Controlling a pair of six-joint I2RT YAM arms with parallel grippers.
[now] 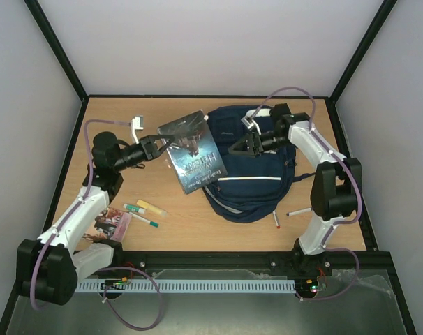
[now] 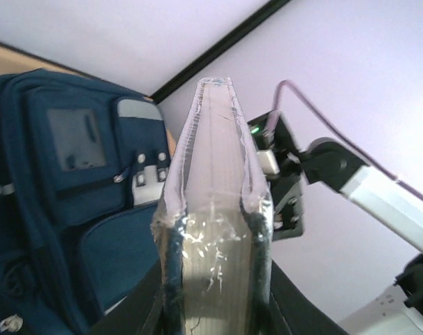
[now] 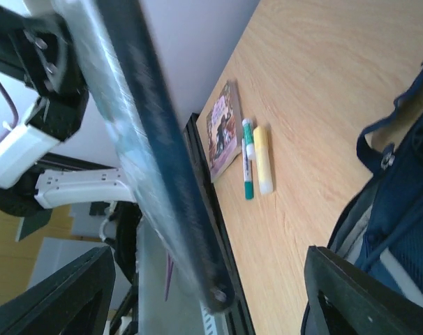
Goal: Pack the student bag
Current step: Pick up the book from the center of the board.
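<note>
From above, the left fingers (image 1: 160, 146) are clenched on the left edge of a book (image 1: 194, 152) and hold it tilted over the table (image 1: 197, 223). The right fingers (image 1: 241, 146) are released and grasp nothing, just off the book's right edge. The bag (image 1: 260, 185) lies flat directly under the right fingers, and the book's right side overlaps the bag's left edge. Beyond the left fingers is a white item (image 1: 137, 124), the arm's own wrist camera and mount. On the near side of the left fingers lie a marker (image 1: 134, 207), a second marker (image 1: 146, 221), a glue stick (image 1: 151, 207) and a booklet (image 1: 112, 223). On the near side of the right fingers, just beside the bag, lies a pen (image 1: 299, 211).

In the left wrist view the book stands edge-on between the left fingers, pages toward the camera, in a glinting clear wrap. The bag is to their left, pockets and white patches showing. The right arm (image 2: 351, 174) is to their right.

In the right wrist view the right fingers sit wide apart at the lower corners. The book crosses ahead as a blurred dark band. Beyond it, the booklet, marker and glue stick lie side by side, with the bag by the right-hand finger.
</note>
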